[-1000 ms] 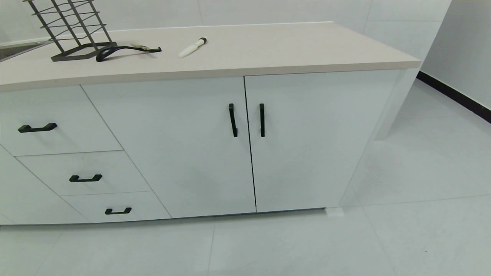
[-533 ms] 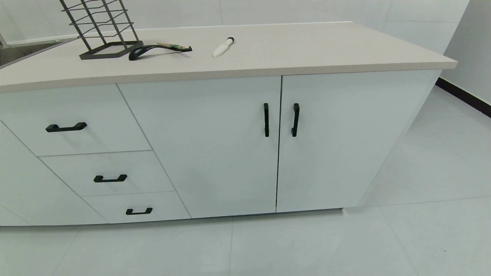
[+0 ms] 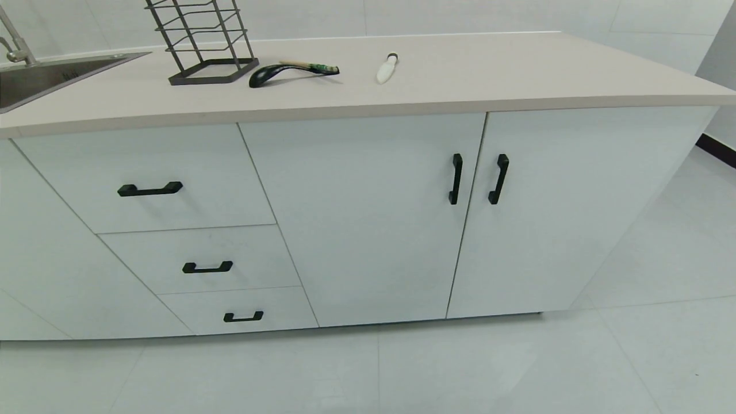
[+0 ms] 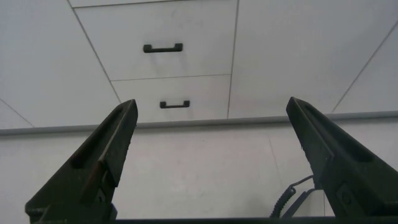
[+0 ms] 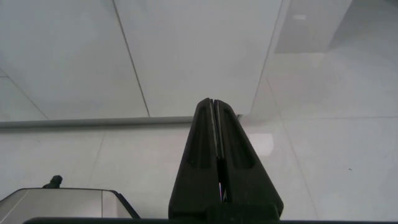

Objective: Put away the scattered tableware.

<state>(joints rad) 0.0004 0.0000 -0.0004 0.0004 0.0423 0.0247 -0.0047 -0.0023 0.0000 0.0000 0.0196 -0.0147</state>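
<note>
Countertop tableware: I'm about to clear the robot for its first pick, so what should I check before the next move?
1. Black ladle free to grasp: ok, lying on the countertop beside the wire rack.
2. White utensil free to grasp: ok, lying apart from the ladle.
3. Left pincer ready: ok, open and empty.
4. Right pincer ready: not ok, shut.
5. Pincers at countertop height: not ok, both low, facing the cabinet and floor.
6. Room in the rack: cannot tell, its top is cut off.
</note>
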